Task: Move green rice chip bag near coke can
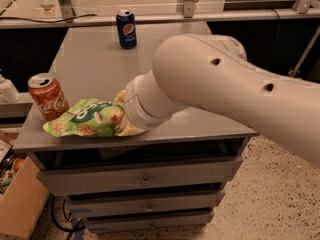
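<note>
The green rice chip bag (pixel 87 120) lies flat at the front left of the grey cabinet top (pixel 95 66), its left end just right of and below the coke can (pixel 47 96). The red coke can stands upright near the left edge. My gripper (pixel 122 118) is at the bag's right end, hidden behind the big white arm (pixel 220 89), which reaches in from the right.
A dark blue Pepsi can (pixel 126 29) stands at the back of the top. Drawers (pixel 142 176) sit below the top. A cardboard box (pixel 17 204) is on the floor at the left. A shelf rail runs behind the cabinet.
</note>
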Robot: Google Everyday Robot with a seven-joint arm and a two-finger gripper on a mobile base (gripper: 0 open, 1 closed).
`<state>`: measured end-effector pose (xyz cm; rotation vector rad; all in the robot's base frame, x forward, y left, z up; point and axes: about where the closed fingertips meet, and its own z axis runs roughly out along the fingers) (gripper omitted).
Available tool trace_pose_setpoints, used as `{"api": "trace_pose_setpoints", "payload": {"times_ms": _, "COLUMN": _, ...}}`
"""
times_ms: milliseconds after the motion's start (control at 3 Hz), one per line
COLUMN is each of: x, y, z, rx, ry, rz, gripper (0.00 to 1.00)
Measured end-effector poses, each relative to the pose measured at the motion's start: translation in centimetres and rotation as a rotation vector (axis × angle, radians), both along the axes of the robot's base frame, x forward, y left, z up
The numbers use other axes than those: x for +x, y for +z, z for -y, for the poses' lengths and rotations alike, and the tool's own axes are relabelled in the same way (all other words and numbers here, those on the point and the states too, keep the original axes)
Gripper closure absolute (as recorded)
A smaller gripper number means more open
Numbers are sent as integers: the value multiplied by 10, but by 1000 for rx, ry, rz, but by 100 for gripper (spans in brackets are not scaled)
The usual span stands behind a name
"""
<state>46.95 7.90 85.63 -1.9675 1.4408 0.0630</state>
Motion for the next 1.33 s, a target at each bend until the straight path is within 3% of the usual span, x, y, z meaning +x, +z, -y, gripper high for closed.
{"api": "trace_pose_setpoints", "payload": {"times_ms": 1333, "x": 16, "y": 2, "z": -1, "rx": -28, "ry": 27, "rz": 11, "gripper": 12}}
